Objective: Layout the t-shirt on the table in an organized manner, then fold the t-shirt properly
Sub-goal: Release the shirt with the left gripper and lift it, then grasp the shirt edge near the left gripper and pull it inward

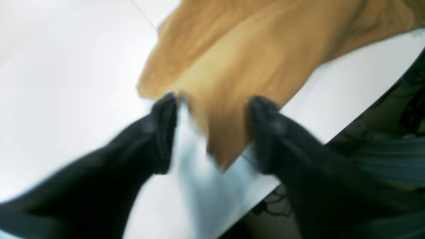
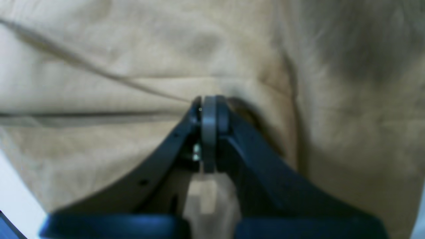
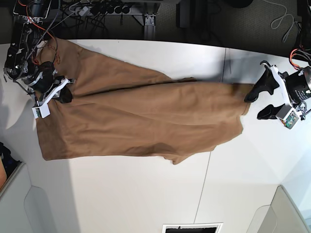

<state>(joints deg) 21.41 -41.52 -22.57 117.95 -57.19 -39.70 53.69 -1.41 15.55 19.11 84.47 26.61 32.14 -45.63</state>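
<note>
T-shirt (image 3: 141,116), a single tan-brown one, lies stretched out on the white bench (image 3: 146,194), its long axis running across the base view from the left side to the right. One end is broad and sits at the left of that view; the cloth narrows toward the right, ending near a thin dark seam (image 3: 209,165) that crosses the bench top. Long creases run along its length, and the near edge has a small point of cloth sticking out.

Two arms are in view, one at each end of the shirt. The right gripper (image 2: 209,103) is at the broad end, its jaws pressed together on a fold of the cloth, which bunches around the tips in the right wrist view. The left gripper (image 3: 260,104) is at the narrow end, jaws spread wide; in the blurred left wrist view a corner of the shirt lies between the two dark fingers (image 1: 265,113), and I cannot tell whether either one touches it.

Beyond the far edge of the bench are dark floor, cables and metal frame legs (image 3: 146,19).
</note>
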